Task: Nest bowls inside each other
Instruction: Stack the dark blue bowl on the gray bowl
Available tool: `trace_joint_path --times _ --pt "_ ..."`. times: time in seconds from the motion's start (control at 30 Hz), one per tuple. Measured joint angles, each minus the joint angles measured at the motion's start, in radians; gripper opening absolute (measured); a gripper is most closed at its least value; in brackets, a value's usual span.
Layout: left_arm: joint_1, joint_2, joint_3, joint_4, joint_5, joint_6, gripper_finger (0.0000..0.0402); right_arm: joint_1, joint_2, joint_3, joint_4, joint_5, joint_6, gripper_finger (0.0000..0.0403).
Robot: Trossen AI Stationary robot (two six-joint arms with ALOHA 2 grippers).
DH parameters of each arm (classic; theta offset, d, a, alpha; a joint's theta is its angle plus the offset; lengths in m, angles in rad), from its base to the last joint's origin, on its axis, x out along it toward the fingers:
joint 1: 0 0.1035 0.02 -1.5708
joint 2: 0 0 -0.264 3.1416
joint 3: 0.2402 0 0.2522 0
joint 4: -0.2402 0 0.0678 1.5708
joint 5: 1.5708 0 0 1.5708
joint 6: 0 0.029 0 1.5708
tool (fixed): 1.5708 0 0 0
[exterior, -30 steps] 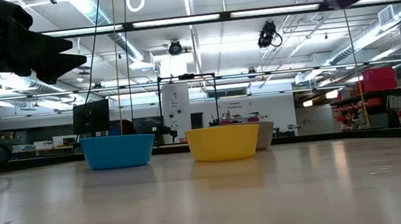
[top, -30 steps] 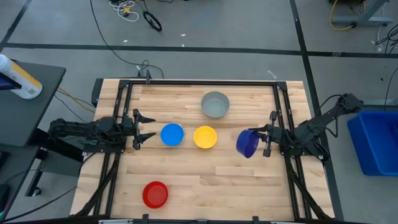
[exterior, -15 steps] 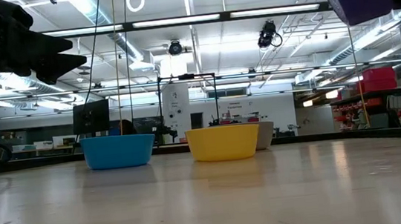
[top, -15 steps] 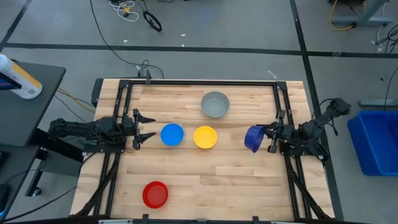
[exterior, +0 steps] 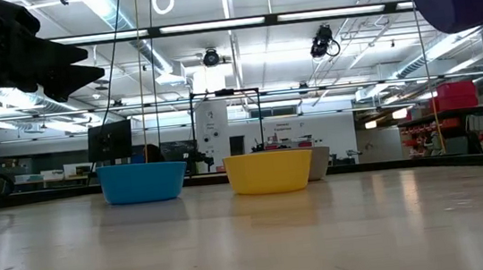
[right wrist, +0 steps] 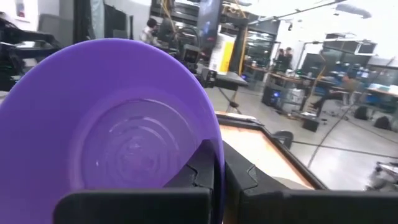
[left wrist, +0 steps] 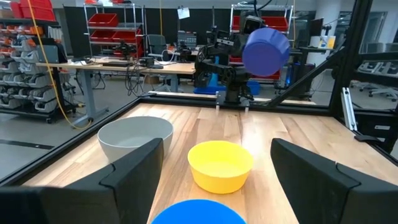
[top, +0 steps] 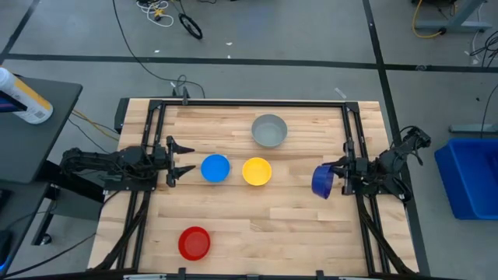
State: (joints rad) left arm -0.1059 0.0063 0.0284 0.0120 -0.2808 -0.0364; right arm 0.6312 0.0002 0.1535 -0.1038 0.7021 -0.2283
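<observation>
right gripper [top: 336, 180] jaws pinched on dark blue bowl [top: 323, 180] rim, held tilted in the air over the surface's right side, probably for carrying to nest; left gripper [top: 184, 162] jaws wide, idle beside light blue bowl [top: 215, 168].

Centre row is crowded: light blue bowl [top: 215, 169] and yellow bowl [top: 257, 171] sit just beside each other, narrow gap between. Grey bowl [top: 269, 131] stands behind them, apart. Red bowl [top: 194, 243] alone near the front edge. Open tabletop [top: 296, 225] front-right and between yellow bowl and right frame rail [top: 359, 155].
</observation>
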Motion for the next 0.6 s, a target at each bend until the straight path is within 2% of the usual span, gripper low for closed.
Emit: trace_joint_path --times 0.2,0.33,0.4,0.6 --pt "0.0 0.0 0.0 0.0 -0.008 0.0 0.0306 -0.009 0.0 -0.046 0.068 0.003 0.002 0.0004" --pt "0.0 0.0 0.0 0.001 -0.011 0.0 0.0306 -0.047 0.0 -0.142 0.173 0.022 0.001 0.0004" --pt "0.0 0.0 0.0 0.001 -0.011 0.0 0.0306 -0.072 0.011 -0.144 0.168 0.019 0.04 0.0004" --pt "0.0 0.0 0.0 0.001 -0.012 -0.001 0.0306 -0.159 0.017 -0.144 0.244 -0.048 0.006 0.0004"
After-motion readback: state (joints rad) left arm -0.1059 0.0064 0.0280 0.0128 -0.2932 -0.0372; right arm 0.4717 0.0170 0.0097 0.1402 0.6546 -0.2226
